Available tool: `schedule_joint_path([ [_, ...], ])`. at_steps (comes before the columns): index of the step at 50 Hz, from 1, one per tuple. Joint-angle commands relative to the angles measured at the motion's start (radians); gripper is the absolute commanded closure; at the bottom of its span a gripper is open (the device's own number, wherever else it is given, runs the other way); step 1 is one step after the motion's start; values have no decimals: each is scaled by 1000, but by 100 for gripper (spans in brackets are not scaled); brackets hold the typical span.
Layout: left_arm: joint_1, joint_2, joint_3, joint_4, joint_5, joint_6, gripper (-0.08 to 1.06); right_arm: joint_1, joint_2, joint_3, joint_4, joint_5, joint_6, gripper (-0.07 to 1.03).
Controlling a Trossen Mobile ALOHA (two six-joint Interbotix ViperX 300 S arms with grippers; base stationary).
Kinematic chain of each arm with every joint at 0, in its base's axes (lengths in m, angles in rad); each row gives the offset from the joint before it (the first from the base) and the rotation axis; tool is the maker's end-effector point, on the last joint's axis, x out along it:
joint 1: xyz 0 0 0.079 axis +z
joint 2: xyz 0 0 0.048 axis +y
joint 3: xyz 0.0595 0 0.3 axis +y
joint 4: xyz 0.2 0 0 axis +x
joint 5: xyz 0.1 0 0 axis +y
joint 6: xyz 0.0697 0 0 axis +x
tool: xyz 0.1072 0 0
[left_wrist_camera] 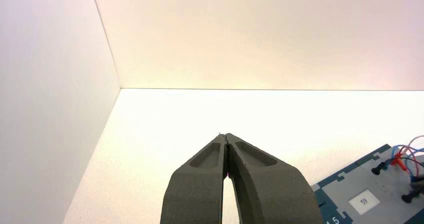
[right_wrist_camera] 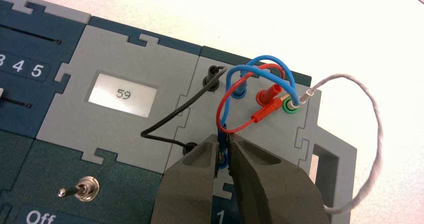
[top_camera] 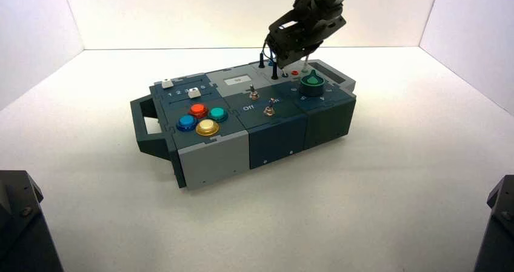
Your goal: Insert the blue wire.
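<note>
Blue wire (right_wrist_camera: pixel 252 70), arched, plug (right_wrist_camera: pixel 222 130) pinched in right tool (right_wrist_camera: pixel 223 138), at blue-ringed socket (right_wrist_camera: pixel 224 162)

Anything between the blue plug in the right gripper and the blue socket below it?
Nothing visible between the blue plug and blue socket. The red lead loops past the plug's upper end; the right gripper hides part of the socket.
</note>
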Motion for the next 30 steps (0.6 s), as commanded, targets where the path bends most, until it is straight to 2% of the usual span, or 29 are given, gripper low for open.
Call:
schedule_joint_path([
  [1, 12, 6, -18, 3, -14, 2, 101, 2, -25, 3, 0, 5, 3, 98],
  [30, 12, 6, -18, 2, -14, 3, 101, 0, -34, 34, 0, 5, 3, 98],
])
